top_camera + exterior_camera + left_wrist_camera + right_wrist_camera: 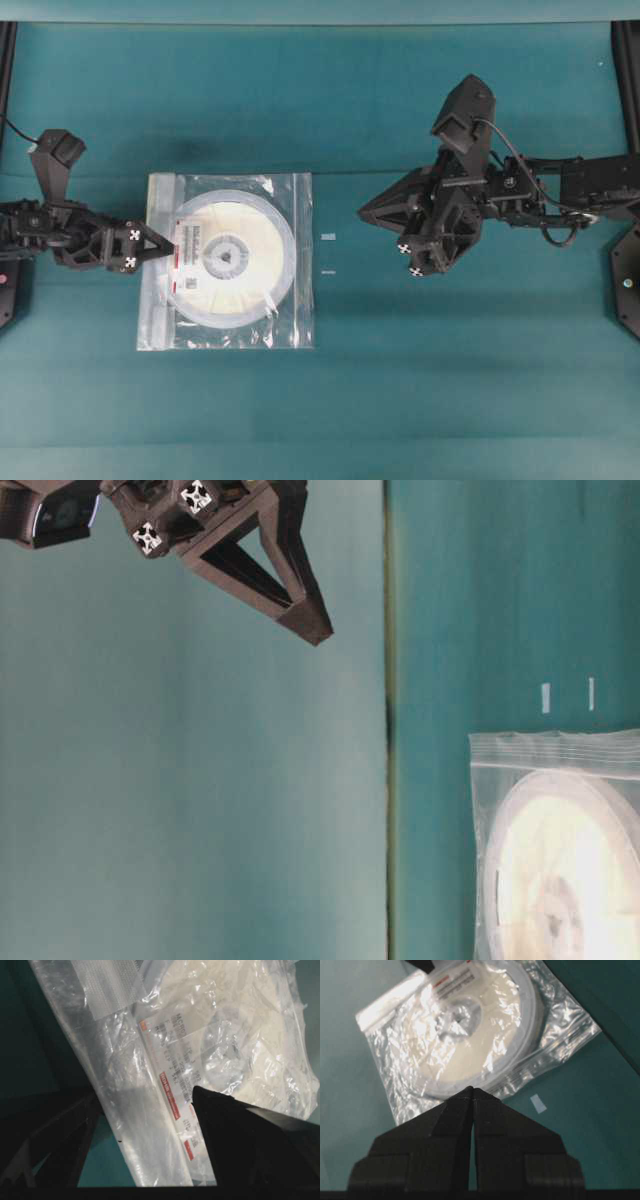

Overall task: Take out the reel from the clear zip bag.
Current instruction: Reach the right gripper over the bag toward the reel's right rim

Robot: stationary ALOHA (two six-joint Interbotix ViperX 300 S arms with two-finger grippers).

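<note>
Left end effector (152, 247) low at the left edge of the clear zip bag (226, 261), jaws spread wide, one finger (235, 1130) over the plastic above the label and the other off to the side over bare surface; nothing clamped as yet. Whether the tips actually touch the film: cannot tell. Right end effector (377, 212) hanging well apart to the right, above the teal surface (450, 370), jaws pressed together and empty. Task barely begun by the look of it: no grip taken, no edge lifted, nothing pulled out. Inside the bag, lying flat, the reel (231, 258), wholly enclosed, its white label with the red stripe (172, 1095) toward the left end effector. Whitish zip strip (555, 1047) along the bag's right edge, facing the idle arm; open or sealed, not readable here. Left to do, in all likelihood: pin or lift the bag, open the zip edge, draw the reel clear. Two small pale tape scraps (329, 237) just beside the zip edge.
</note>
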